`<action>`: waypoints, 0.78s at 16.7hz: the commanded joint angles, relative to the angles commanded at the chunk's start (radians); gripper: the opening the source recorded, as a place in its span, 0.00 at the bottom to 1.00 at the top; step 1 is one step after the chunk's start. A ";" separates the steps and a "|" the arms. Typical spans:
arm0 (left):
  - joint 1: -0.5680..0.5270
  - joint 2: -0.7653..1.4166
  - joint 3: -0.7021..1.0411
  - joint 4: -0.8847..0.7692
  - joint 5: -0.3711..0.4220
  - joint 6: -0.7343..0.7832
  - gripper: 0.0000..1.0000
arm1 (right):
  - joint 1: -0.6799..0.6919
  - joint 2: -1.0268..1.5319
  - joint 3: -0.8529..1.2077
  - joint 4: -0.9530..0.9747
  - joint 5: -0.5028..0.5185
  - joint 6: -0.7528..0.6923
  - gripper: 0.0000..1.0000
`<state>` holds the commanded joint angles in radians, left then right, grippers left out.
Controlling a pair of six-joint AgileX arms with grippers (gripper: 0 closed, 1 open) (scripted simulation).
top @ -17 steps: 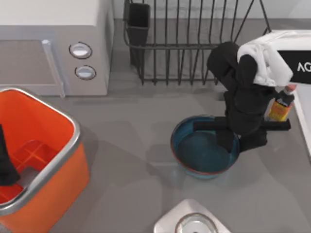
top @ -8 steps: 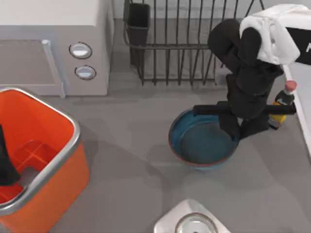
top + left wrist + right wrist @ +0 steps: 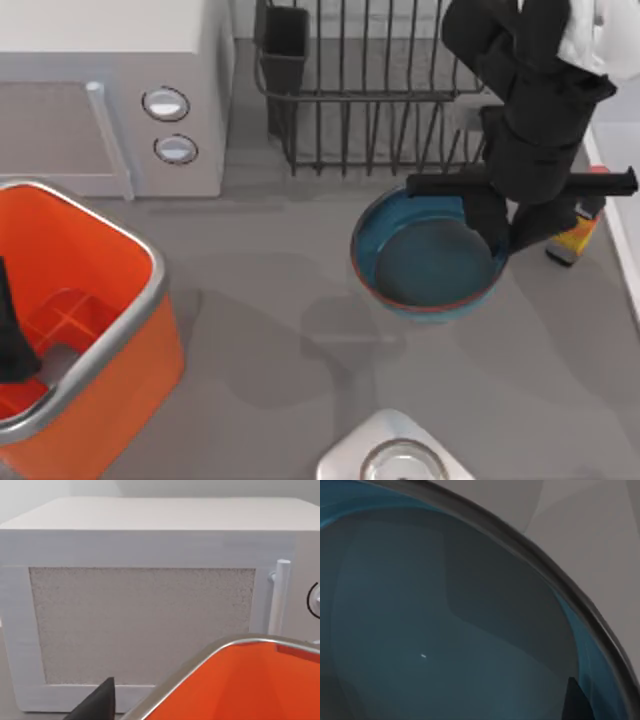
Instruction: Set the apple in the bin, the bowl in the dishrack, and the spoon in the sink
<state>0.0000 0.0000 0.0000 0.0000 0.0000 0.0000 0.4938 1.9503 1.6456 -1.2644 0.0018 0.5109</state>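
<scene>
Grey tabletop (image 3: 260, 300) is carrying a white microwave (image 3: 110, 90) at the rear left, the dishrack (image 3: 390, 90) at the rear centre, the orange bin (image 3: 120, 330) at the front left, and part of a pale sink (image 3: 345, 462) rim at the front edge; the right gripper (image 3: 505, 225) is pinching the right rim of the blue bowl (image 3: 425, 260), its jaws narrowed onto the wall, and the bowl appears to be hanging just clear of the tabletop, judging by the shadow lying apart beneath it; the right wrist view is looking into the bowl's blue inside. The dishrack is lying directly behind the bowl, its front wire just beyond the bowl's far rim, so the coming move is probably turning on lifting over that wire and carrying straight back; the right arm is plainly the nearer one. A small yellow bottle (image 3: 575, 235) is standing just right of the gripper, leaving little room that way, while open tabletop is lying to the left and front. The left gripper (image 3: 12, 340) is hanging over the bin's inside; whether it is open I cannot tell.
</scene>
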 joint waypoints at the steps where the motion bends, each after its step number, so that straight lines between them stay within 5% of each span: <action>1: 0.000 0.000 0.000 0.000 0.000 0.000 1.00 | 0.002 0.004 -0.002 0.003 -0.001 0.001 0.00; 6: 0.000 0.000 0.000 0.000 0.000 0.000 1.00 | 0.052 -0.038 -0.015 0.109 0.098 -0.045 0.00; 13: 0.000 0.000 0.000 0.000 0.000 0.000 1.00 | 0.266 -0.213 -0.090 0.589 0.509 -0.233 0.00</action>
<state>0.0000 0.0000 0.0000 0.0000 0.0000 0.0000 0.7593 1.7370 1.5561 -0.6759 0.5104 0.2784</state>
